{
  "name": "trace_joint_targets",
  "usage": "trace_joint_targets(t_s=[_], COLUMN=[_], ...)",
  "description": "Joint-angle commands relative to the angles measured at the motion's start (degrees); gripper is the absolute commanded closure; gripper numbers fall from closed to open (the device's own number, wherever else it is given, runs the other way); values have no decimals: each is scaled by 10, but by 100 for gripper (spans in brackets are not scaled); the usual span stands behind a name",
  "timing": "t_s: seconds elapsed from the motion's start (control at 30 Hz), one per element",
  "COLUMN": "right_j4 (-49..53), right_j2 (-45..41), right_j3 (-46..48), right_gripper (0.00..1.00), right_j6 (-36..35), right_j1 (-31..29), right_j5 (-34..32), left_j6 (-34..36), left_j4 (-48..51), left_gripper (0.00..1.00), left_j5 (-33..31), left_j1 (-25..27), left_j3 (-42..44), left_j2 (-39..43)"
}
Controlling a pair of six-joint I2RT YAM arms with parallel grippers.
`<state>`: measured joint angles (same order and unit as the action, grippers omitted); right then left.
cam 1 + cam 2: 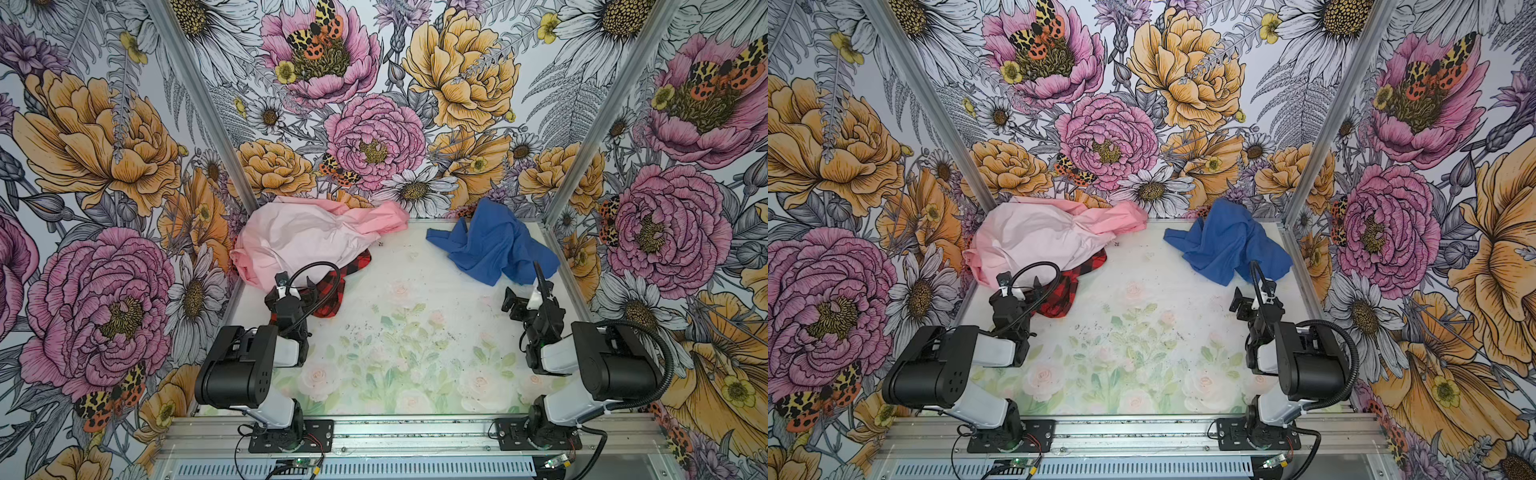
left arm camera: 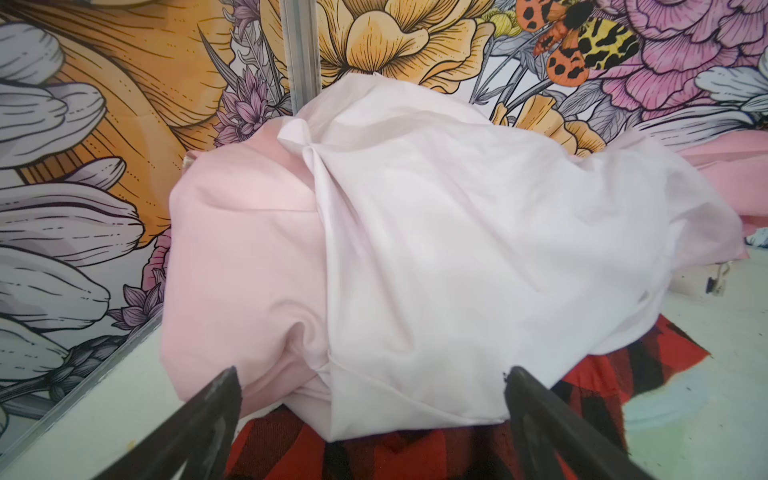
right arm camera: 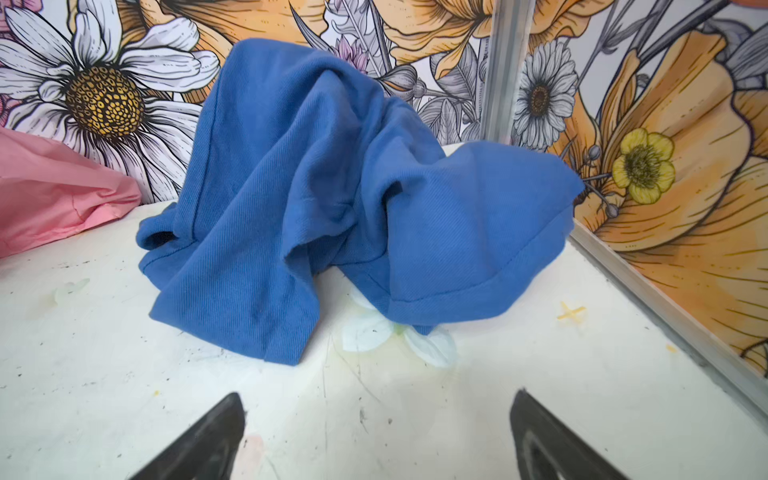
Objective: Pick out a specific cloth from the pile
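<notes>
right gripper (image 3: 378, 399) hangs low over the table (image 3: 124, 374) with its jaws spread wide and empty, facing the blue cloth (image 3: 332, 199), which lies crumpled alone near the far right corner, well apart from the pile (image 1: 307, 237). left gripper (image 2: 372, 374), equally spread and empty, faces the pink sheet (image 2: 457, 249) draped over the checked cloth (image 2: 623, 374). lying apart like this, the blue cloth looks already separated out.

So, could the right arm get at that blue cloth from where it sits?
Probably yes. The right gripper is open and faces the blue cloth, with only bare table between them. The cloth lies alone, apart from the pink cloth, and nothing covers it.
</notes>
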<state>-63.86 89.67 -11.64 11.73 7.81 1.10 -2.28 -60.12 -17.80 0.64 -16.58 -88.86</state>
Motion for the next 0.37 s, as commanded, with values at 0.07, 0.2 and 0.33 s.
trace_joint_targets(t_s=[0.07, 0.2, 0.33], right_j4=[-3, 1, 1], right_j2=[-15, -16, -17], right_j3=[-34, -35, -35], right_gripper=[1, 1, 0], right_j6=[-21, -25, -68], right_j1=[-16, -23, -64], right_j5=[-14, -30, -55], left_j6=[19, 23, 27], left_j4=[22, 22, 11], left_gripper=[1, 1, 1], left_j5=[18, 18, 1], left_j1=[11, 13, 22], left_j3=[-28, -30, -24], left_j2=[0, -3, -3])
